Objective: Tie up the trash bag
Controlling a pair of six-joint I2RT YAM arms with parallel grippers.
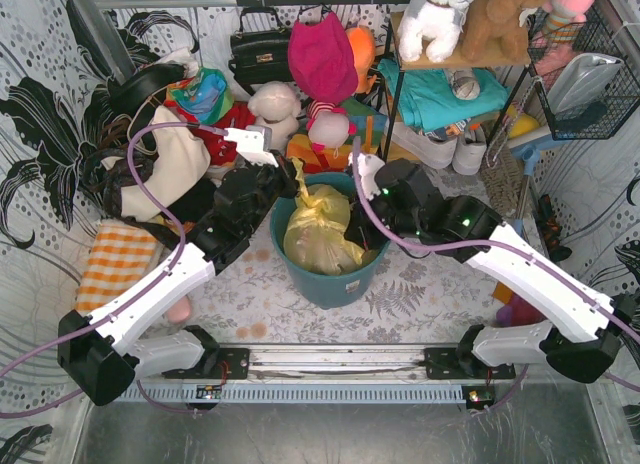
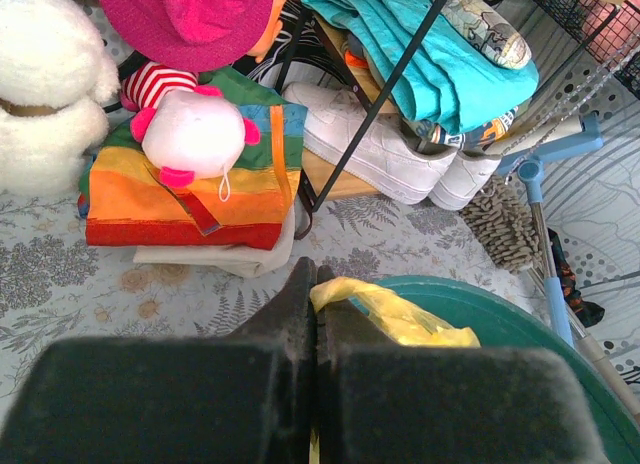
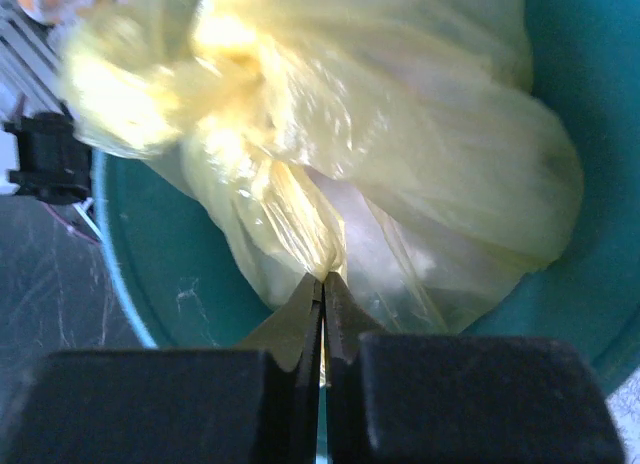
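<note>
Trash bag (image 1: 318, 234) in the bin (image 1: 330, 284); left pincer (image 2: 314, 276), right pincer (image 3: 322, 282) both clamped on it.

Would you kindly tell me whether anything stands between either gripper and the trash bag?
Nothing visible does. The left gripper is shut on a yellow flap of the trash bag over the teal bin, and the right gripper is shut on a fold of it inside the bin.

Knotted yellow trash bag (image 1: 318, 234) sits inside bin (image 1: 330, 279)
</note>
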